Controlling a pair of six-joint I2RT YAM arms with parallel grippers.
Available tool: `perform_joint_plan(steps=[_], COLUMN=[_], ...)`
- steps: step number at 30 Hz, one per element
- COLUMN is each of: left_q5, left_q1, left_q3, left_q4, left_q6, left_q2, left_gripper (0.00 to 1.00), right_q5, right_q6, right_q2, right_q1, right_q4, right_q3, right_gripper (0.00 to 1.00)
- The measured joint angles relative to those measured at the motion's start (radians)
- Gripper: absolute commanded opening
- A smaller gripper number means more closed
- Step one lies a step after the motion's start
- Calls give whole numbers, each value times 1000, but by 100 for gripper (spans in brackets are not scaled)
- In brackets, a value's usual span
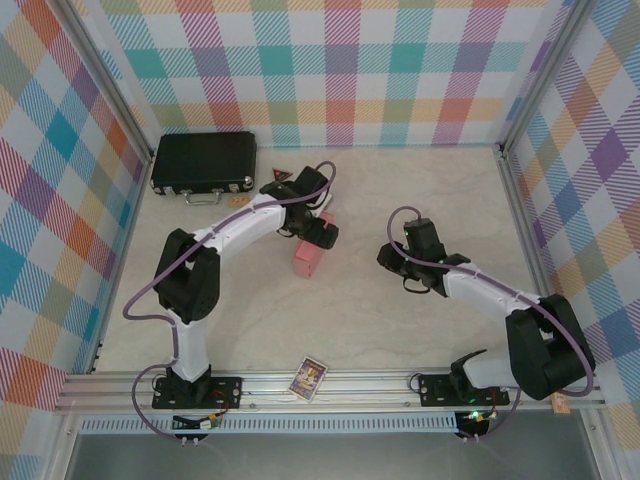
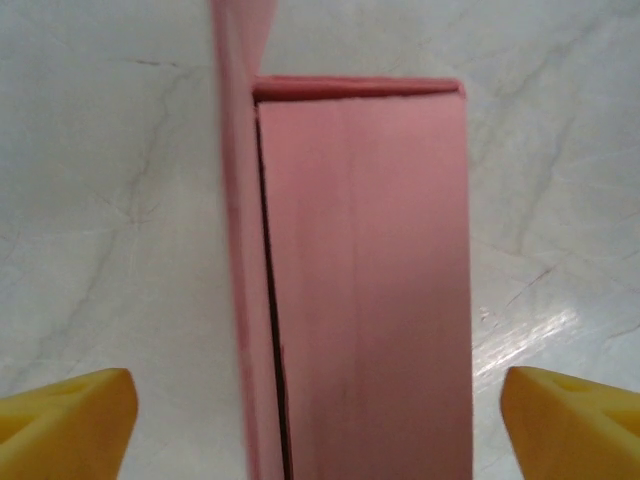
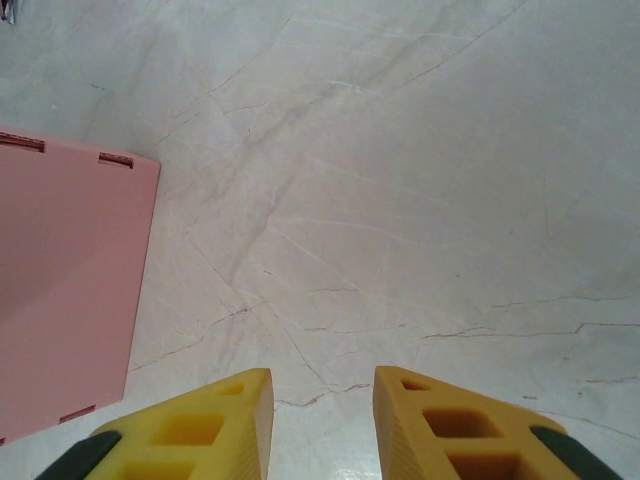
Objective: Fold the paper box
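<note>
Between the wide-spread jaws of my left gripper (image 2: pixel 320 430) stands the pink thin-card paper box (image 2: pixel 365 280), on the pale marbled table (image 3: pixel 450 200); my right gripper (image 3: pixel 322 400) hovers nearby, jaws slightly parted, empty.

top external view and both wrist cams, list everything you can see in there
paper box: one, pink, mid-table under the left gripper
hard case: one, black with metal latches and handle, far left of the table
picture card: one, multicoloured, on the near rail between the arm bases
table: one, white marble-look, under everything
walls: three sides, pastel plaid, around the table
left arm: one, white and black, reaching to the box
right arm: one, white and black, bent over bare table right of the box
left gripper: yellow fingers, open wide either side of the box, not touching it
right gripper: yellow fingers, narrowly open, empty
</note>
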Motion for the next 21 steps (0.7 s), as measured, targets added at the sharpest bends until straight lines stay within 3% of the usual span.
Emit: perform_joint_plan(steps=[8,21], left_q5=[-8,79], left_q1=[-35,-35], left_q3=[47,200], left_q4=[-40,-126], left_q6=[78,249], left_q2=[39,129], left_gripper=[58,42], right_q5=[-3,8], right_q6=[0,-7], right_q2=[-30,-149], right_q1=[-11,-63], right_q4=[-18,-95], right_q3=[-16,-45], right_gripper=[33,34])
